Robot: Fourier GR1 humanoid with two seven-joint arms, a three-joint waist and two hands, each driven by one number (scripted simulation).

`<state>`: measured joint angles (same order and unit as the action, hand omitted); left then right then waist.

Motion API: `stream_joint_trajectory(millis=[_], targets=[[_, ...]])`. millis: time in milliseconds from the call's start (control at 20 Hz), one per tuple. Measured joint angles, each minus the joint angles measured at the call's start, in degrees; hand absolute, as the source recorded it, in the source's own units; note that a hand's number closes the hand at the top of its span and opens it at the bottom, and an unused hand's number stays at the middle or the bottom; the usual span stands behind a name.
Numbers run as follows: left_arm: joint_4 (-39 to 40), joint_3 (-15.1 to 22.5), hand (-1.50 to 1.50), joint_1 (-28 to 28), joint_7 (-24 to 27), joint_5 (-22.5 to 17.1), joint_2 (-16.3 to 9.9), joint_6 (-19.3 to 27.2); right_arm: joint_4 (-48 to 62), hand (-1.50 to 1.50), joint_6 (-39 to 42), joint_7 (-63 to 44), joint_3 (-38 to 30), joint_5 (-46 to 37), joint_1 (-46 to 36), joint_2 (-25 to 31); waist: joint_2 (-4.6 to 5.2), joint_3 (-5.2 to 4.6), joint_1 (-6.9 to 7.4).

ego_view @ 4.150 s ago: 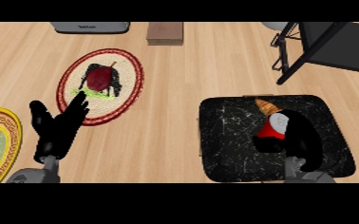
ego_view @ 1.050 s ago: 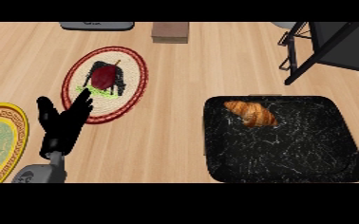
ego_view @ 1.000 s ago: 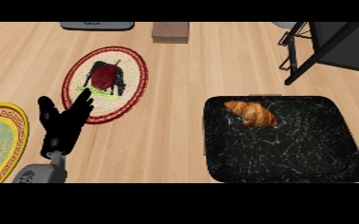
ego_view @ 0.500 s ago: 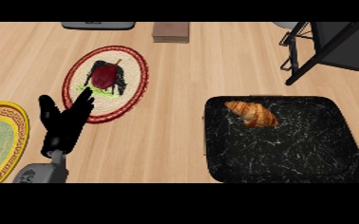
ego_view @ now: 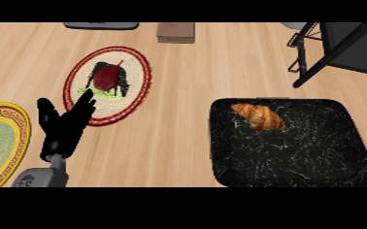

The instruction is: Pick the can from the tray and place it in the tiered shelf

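- I saw my left hand (ego_view: 63, 128) at the lower left, black, fingers straight and up, holding nothing, resting over the light wooden counter (ego_view: 186, 73).
- Its fingertips overlapped the lower left rim of the round woven plate with the red border (ego_view: 140, 80); I couldn't tell whether they touched it.
- The grey left forearm (ego_view: 43, 177) was cut off by the lower edge.
- My right hand did not show anywhere in the head view, so I couldn't tell its state.
- The black marbled square tray (ego_view: 315, 150) sat at the lower right, its near edge cut off at the bottom.
- A golden-brown croissant (ego_view: 259, 116) lay inside the tray, near its upper left corner.
- I couldn't find the can in this view, neither on the tray nor by the shelf.
- The black metal-framed tiered shelf (ego_view: 329, 43) stood at the upper right, mostly cut off by the top and right edges; I couldn't make out its tiers.
- On the woven plate lay a dark red rounded item (ego_view: 108, 76) on a black patch with some green; I couldn't tell what it was.
- A yellow-rimmed green plate (ego_view: 10, 140) was cut off at the left edge, just beside the left hand.
- A small brown block (ego_view: 176, 32) and a dark grey flat object (ego_view: 100, 25) sat at the top edge, both partly cut off.
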<state>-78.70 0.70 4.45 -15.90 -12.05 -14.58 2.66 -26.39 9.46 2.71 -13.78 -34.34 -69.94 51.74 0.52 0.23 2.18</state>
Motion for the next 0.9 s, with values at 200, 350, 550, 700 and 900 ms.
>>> stream_joint_trajectory(millis=[200, 350, 550, 700, 900], targets=[[0.1, 0.03, 0.0, 0.03, 0.03, 0.96, 0.71, 0.85, 1.84, 1.5, -0.37, 1.14, 0.59, -1.33, -1.19, -0.06, -0.15, 0.04, -0.28], [0.92, -0.48, 0.0, 0.12, 0.88, 1.04, 0.87, 0.63, 3.29, 1.5, 0.28, 1.49, 0.58, -1.96, -2.06, 1.04, -0.21, 0.14, -0.37], [0.31, -0.19, 0.0, -0.32, 1.63, 1.43, 1.22, 0.44, 5.81, -1.5, -2.48, -1.17, -3.73, 1.07, -3.72, 0.99, -0.13, 0.1, -0.19], [-0.14, -0.67, 0.0, -0.34, 0.56, 0.87, 0.83, -0.04, 7.26, -1.5, -4.16, -2.09, -6.44, 3.19, -4.7, 0.79, -0.05, 0.02, -0.13], [0.47, -0.79, 0.0, -0.02, 0.43, 1.06, 0.88, -0.24, 8.83, -1.5, -4.27, -2.78, -10.92, 7.36, -6.3, 1.14, -0.07, 0.11, -0.26]])
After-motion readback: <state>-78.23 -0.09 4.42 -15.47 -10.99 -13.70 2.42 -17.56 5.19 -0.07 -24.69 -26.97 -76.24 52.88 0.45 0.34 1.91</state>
